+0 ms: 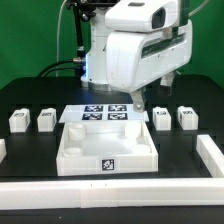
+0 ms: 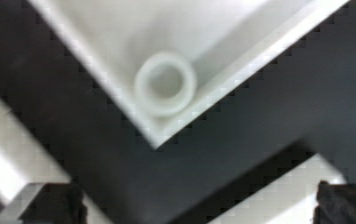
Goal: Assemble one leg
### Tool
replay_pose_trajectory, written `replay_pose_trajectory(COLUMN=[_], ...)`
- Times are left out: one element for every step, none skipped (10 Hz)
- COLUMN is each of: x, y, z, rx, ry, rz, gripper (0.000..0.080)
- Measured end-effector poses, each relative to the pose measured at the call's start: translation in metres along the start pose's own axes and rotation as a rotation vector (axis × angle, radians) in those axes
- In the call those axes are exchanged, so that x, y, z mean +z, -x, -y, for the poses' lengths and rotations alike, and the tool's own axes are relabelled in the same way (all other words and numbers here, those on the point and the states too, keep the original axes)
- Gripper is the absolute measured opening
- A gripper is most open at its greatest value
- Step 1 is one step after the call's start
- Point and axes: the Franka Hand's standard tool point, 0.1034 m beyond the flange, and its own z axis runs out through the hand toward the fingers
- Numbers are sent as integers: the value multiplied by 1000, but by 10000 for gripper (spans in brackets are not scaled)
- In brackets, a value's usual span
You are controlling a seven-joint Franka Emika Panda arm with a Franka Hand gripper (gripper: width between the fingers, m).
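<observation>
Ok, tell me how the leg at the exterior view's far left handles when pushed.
That leg looks blocky and solid, so probably stiff. It sits squat with flat faces, so it likely slides rather than rolls. Small, so probably light.

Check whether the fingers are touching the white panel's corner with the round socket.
Apart. The wrist view shows the fingers spread over white pieces, with a dark gap between them and the corner of the white panel.

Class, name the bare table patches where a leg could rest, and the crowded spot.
Free: black table beside the panel, in front of the legs on the exterior view's left; likewise on its right. Crowded: marker board under the arm.
</observation>
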Motion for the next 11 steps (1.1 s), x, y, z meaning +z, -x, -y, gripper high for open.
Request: replay_pose_trajectory(x=[4, 13, 26, 41, 54, 66, 77, 87, 94, 98, 98], y=[21, 43, 61, 81, 93, 100, 106, 112, 115, 116, 113], z=[15, 29, 39, 51, 57, 58, 60, 63, 63, 63, 61], rx=[-141, -220, -374, -500, -575, -573, -558, -544, -535, -528, -515], ry=[-3, -4, 3, 3, -12, -18, -28, -42, -47, -50, -34], rz=[3, 1, -7, -13, -16, -21, -25, -28, -31, -33, -37], gripper=[650, 650, 650, 650, 650, 650, 650, 650, 650, 650, 650])
